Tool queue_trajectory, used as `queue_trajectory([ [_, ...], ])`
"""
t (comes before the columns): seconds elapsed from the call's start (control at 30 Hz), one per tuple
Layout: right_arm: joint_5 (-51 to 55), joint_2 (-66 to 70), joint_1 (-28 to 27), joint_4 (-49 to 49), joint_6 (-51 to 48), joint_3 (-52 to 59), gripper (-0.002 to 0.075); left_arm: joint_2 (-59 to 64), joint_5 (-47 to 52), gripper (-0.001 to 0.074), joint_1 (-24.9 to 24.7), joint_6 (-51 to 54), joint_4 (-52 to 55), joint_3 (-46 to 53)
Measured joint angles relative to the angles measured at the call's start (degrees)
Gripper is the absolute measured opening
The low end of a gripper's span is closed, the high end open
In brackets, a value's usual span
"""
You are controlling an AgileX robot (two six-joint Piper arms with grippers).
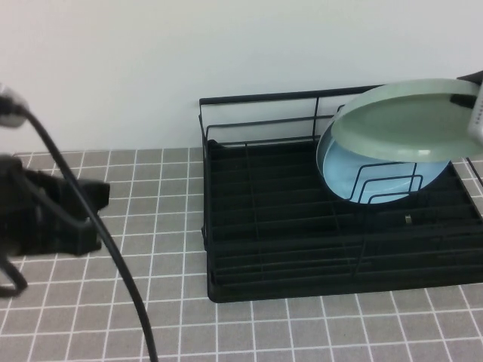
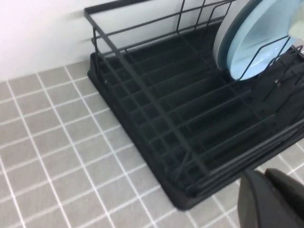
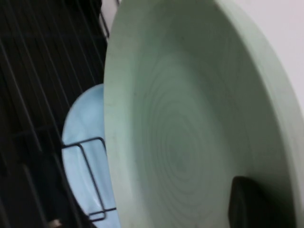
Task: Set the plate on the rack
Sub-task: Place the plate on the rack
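Green plate (image 1: 404, 121): up in the air over the right end of the rack, tipped at a slant, not resting on any wire that I can see. It hangs in front of and above the blue plate.
Right gripper (image 1: 469, 102): at the far right edge of the high view, pinched on the green plate's rim; in the right wrist view one dark finger (image 3: 247, 204) lies against the plate's inner face, so the jaws are clamped on it.
Rack (image 1: 287, 226): black wire, standing on the grey tiled counter (image 1: 151, 226) against the wall. Most of its slots are bare.
Blue plate (image 1: 377, 177): already standing on edge in the dividers at the rack's right rear.
Left gripper (image 2: 270, 202): low over the counter, near the rack's front left corner and well away from the plates. Only a dark bit of it shows, so I cannot tell how its jaws stand.
Done so far: the green plate is lifted and carried over the rack.
Left to do: I'd judge it must be stood more upright, lowered between dividers near the blue plate, then released.
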Motion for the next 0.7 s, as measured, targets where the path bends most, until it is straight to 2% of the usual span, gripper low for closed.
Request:
queue_trajectory([
  [0.33,1.74,8.13,0.0,0.0,-7.93,-5.44,0.0096,-0.13,0.84,0.0,0.0,-1.4,2.28,2.7],
  [0.7,2.43,18.27,0.0,-0.06,-9.87,-7.47,0.0095,-0.13,0.46,0.0,0.0,-1.4,5.23,2.7],
])
